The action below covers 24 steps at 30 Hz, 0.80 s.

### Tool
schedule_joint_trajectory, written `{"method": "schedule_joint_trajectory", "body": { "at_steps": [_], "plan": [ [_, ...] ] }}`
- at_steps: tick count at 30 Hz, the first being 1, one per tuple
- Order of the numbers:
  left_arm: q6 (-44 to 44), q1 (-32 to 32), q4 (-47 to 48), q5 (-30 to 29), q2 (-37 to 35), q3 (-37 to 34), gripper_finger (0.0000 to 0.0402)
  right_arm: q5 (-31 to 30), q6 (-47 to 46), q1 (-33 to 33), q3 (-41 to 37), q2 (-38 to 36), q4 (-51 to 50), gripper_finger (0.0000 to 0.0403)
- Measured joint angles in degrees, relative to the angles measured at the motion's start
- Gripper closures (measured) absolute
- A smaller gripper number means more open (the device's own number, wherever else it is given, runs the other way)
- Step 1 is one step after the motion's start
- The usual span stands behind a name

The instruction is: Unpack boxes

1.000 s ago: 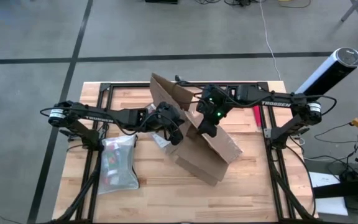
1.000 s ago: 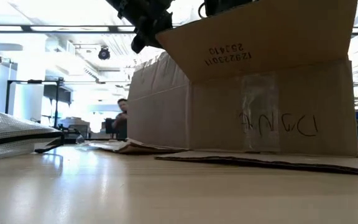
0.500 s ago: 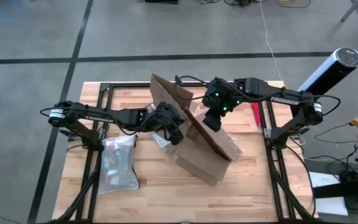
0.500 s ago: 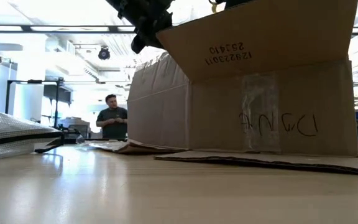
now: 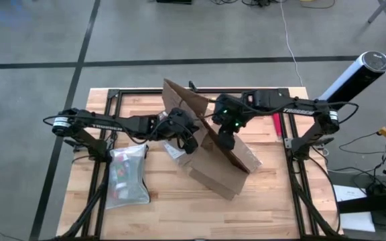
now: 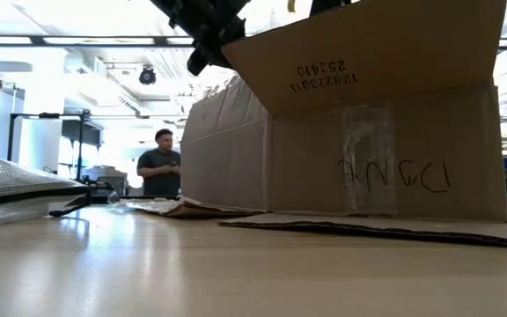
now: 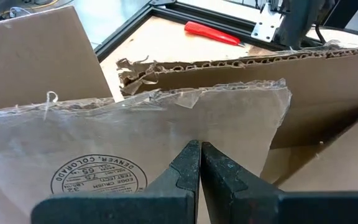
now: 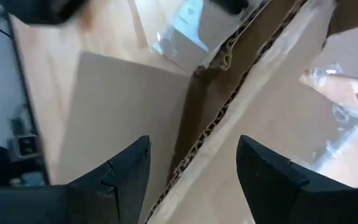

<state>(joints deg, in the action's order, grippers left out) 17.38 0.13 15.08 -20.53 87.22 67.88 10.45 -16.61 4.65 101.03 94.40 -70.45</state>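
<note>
Light butcher-block wooden bench (image 5: 166, 201) on a black metal frame, set on a grey concrete floor (image 5: 45, 40) crossed by dark lines; a workshop with ceiling lights lies beyond, where a person in a dark shirt (image 6: 159, 167) stands far behind the bench. Brown corrugated cardboard shipping box (image 5: 223, 164) with clear packing tape, flaps raised, sits at the bench centre. Left gripper (image 5: 191, 144), clenched with fingers pressed together, sits at the box's left flap, the taped flap edge just ahead of its tips in the left wrist view. Right gripper (image 8: 194, 171), released with fingers spread, straddles a corrugated flap edge above the box without pinching it. Flat translucent grey-white zip pouch (image 5: 127, 175) lies left of the box; small red utility knife (image 5: 276, 124) lies to its right.
</note>
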Motion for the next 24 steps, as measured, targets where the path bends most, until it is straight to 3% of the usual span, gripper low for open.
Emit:
{"method": "schedule_joint_trajectory", "body": {
  "at_steps": [8,11,15,24],
  "plan": [
    [-0.1,0.1,-0.1,0.0,0.0,0.0,0.0402,-8.1,2.5,-0.7,5.6,5.9,-8.4,0.0220],
    [-0.2,0.1,-0.2,0.0,0.0,0.0,0.0402,-9.6,4.4,-0.7,7.2,6.2,-8.8,0.0272],
    [-0.2,0.1,-0.2,0.0,-0.1,0.0,0.0402,-9.5,7.4,0.1,9.0,6.2,-8.9,0.0382],
    [-0.2,-0.1,0.0,0.0,-2.7,0.0,0.0402,-9.0,9.0,3.0,12.1,6.0,-9.9,0.0403]
  ]
}}
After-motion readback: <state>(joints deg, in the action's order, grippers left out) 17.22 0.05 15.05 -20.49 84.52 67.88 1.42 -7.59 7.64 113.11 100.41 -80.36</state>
